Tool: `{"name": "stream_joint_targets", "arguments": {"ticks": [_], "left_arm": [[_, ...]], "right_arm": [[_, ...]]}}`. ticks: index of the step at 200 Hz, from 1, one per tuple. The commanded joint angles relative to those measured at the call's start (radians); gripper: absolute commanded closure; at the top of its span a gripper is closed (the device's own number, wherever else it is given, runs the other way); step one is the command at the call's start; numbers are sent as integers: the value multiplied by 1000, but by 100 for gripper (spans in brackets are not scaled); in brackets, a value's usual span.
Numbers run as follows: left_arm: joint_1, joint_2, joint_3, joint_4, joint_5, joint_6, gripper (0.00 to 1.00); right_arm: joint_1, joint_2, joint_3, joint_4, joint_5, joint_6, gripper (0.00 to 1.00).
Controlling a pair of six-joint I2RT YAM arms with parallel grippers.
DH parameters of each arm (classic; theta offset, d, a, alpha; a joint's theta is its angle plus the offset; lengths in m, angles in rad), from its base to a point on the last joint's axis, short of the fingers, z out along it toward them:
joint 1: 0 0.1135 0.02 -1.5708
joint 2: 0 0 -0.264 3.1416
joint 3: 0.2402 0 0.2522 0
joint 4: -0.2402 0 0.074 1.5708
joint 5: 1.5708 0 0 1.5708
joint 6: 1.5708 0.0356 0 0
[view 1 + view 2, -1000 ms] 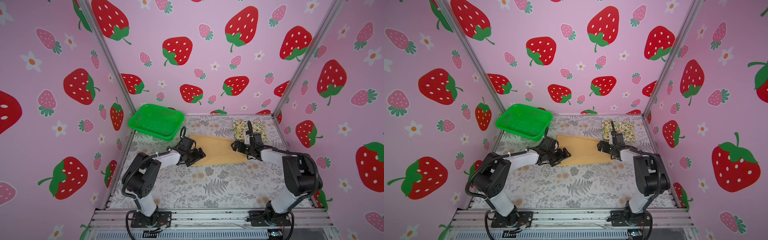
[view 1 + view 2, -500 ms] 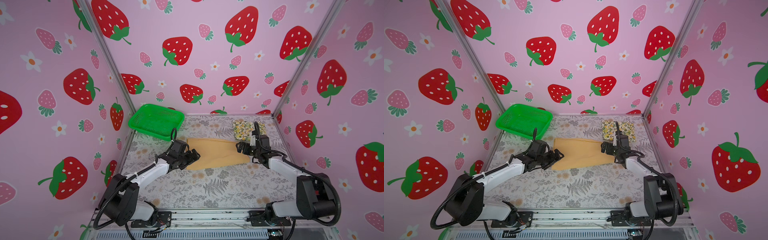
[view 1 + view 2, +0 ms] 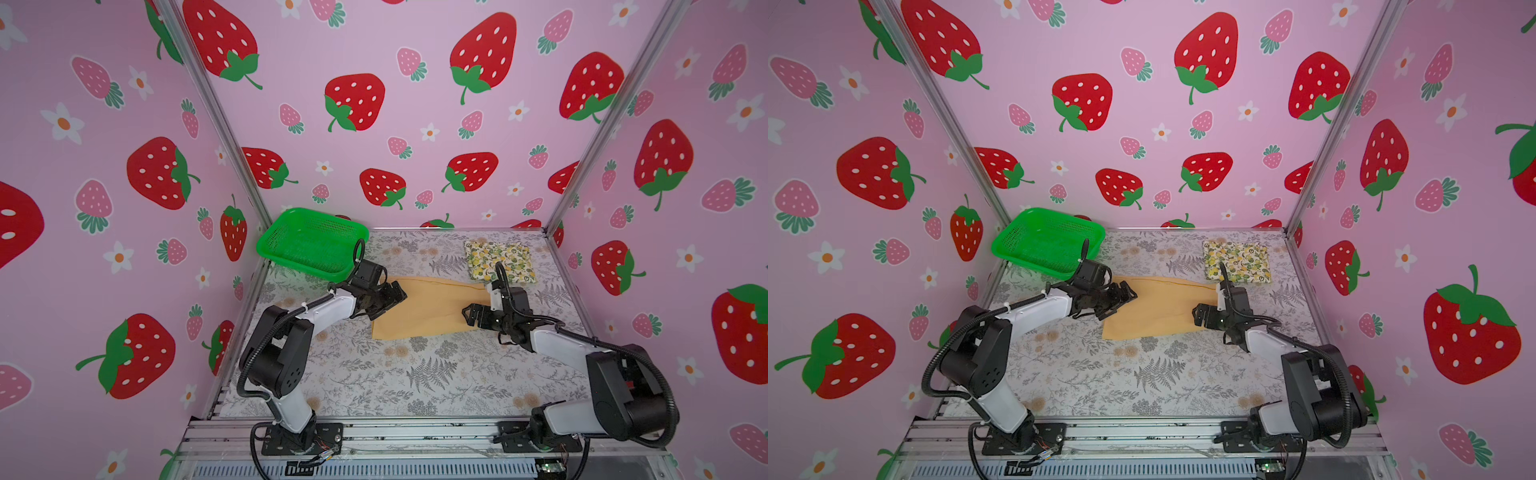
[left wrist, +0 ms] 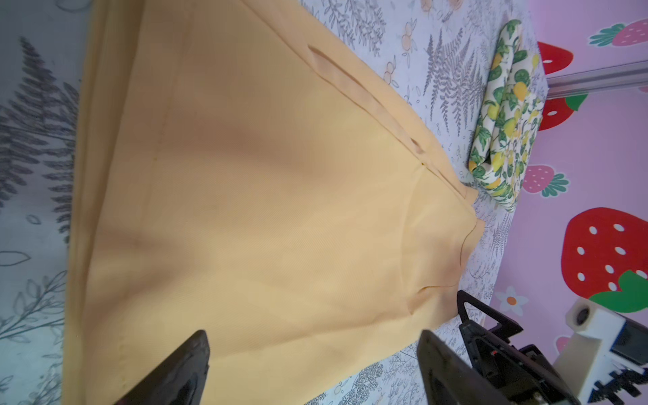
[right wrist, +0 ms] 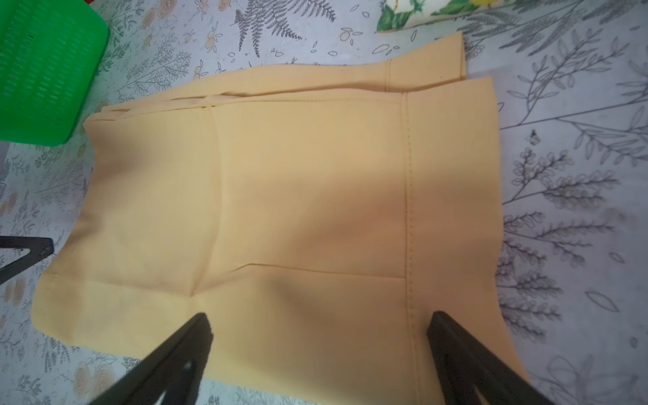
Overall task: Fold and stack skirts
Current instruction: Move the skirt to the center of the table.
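Folding the plain mustard-tan cloth skirt (image 3: 424, 309)

Left gripper (image 3: 397, 295) and right gripper (image 3: 468, 318) hover, jaws apart, at its ends mid-table. Likely next: pinch an edge, fold again, then stack it on the folded cream lemon-print skirt (image 3: 498, 262) beyond.

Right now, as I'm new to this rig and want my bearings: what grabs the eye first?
The mustard skirt lies flat mid-table, with the left arm and right arm at its two ends, jaws open. Behind it, the folded lemon-print skirt sits back right, and a green basket tilts back left.
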Motion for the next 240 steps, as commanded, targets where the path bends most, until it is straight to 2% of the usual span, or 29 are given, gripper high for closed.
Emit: {"name": "stream_joint_targets", "arguments": {"ticks": [1, 57, 112, 183, 215, 240], "left_arm": [[0, 44, 57, 34, 35, -17, 7], [-4, 89, 78, 59, 38, -29, 7], [-3, 143, 35, 66, 23, -28, 8], [2, 51, -115, 55, -35, -26, 7], [3, 1, -142, 31, -56, -12, 7], [2, -58, -128, -4, -68, 11, 7]], "right_arm": [[4, 65, -17, 52, -6, 18, 0], [7, 136, -53, 124, -19, 48, 0], [27, 26, -159, 117, -14, 73, 0], [113, -97, -260, 104, -8, 140, 0], [184, -145, -264, 81, 27, 179, 0], [195, -198, -218, 20, 68, 162, 0]]}}
